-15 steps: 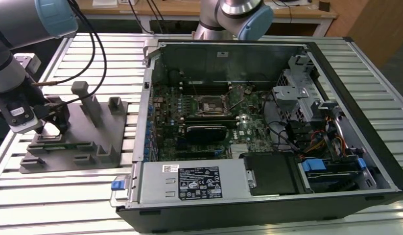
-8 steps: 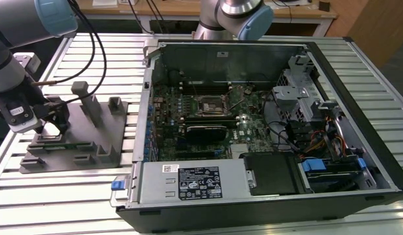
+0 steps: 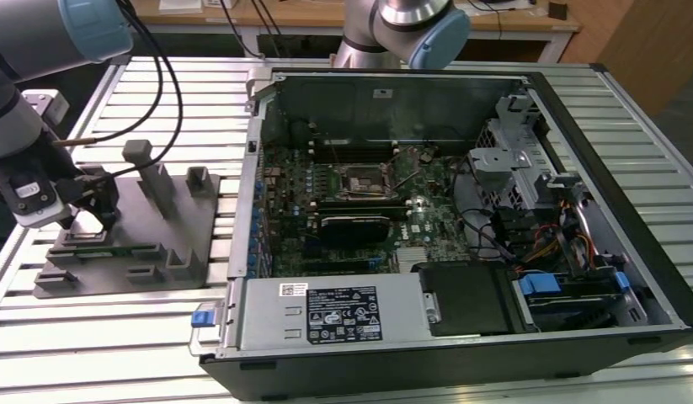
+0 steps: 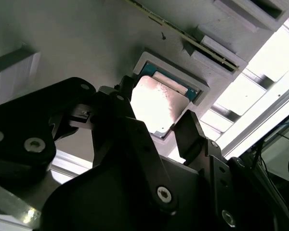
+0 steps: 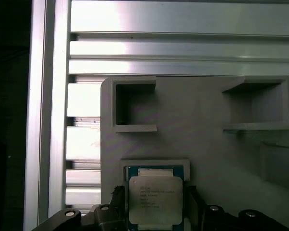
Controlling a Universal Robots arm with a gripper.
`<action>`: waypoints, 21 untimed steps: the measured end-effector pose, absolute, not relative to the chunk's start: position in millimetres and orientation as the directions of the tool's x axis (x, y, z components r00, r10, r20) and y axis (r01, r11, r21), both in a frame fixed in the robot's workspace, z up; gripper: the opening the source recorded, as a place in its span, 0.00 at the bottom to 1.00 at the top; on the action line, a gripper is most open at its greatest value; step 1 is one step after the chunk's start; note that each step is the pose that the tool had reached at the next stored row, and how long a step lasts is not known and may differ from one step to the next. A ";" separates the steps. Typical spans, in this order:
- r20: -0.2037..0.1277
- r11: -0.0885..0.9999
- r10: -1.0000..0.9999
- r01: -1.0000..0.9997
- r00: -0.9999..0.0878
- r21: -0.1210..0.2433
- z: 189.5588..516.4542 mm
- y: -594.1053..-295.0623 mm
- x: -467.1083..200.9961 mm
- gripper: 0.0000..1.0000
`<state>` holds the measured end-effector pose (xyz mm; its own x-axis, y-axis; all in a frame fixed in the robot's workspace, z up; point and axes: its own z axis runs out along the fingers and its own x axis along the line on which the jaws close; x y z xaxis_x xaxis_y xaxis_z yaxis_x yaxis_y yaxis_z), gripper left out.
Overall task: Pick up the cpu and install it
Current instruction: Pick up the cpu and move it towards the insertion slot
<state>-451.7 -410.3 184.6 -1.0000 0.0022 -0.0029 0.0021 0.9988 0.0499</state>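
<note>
The gripper (image 5: 155, 208) straddles the cpu (image 5: 155, 199), fingers (image 5: 119, 204) spread on two opposite sides with slim gaps. The square cpu lies flat, metal lid up, edges parallel to its recess in the grey fixture plate (image 5: 197, 134).

Exterior view high over computer case (image 3: 436, 109) and fixture plate (image 3: 138, 227); both wrist views close on the cpu (image 5: 155, 199) (image 4: 156, 103)

The arm (image 3: 18, 118) reaches down, wrist pointing straight at the cpu (image 5: 155, 199). The gripper (image 3: 86, 215) sits low over it, black fingers (image 4: 190, 134) parted, one each side, narrowly clear.
</note>
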 end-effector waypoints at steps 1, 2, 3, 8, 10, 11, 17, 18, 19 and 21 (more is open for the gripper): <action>-0.003 0.999 0.002 0.002 -1.000 0.050 184.7 -410.2 -451.8 0.62; -0.003 0.999 0.002 0.002 -1.000 0.050 185.0 -410.2 -451.8 0.62; -0.003 0.999 0.002 0.002 -1.000 0.050 185.4 -410.2 -451.8 0.62; -0.003 0.999 0.002 0.002 -1.000 0.050 185.9 -410.2 -451.8 0.62; -0.003 0.999 0.002 0.002 -1.000 0.050 185.9 -410.2 -451.9 0.60; -0.003 0.999 0.002 0.002 -1.000 0.050 185.9 -410.2 -451.9 0.60; -0.003 0.999 0.002 0.002 -1.000 0.050 190.3 -410.2 -451.9 0.53; -0.003 0.999 0.002 0.002 -1.000 0.050 192.6 -410.2 -451.9 0.53; -0.003 0.999 0.002 0.002 -1.000 0.050 194.5 -410.2 -451.9 0.53; -0.003 0.999 0.002 0.002 -1.000 0.050 198.3 -410.2 -451.9 0.53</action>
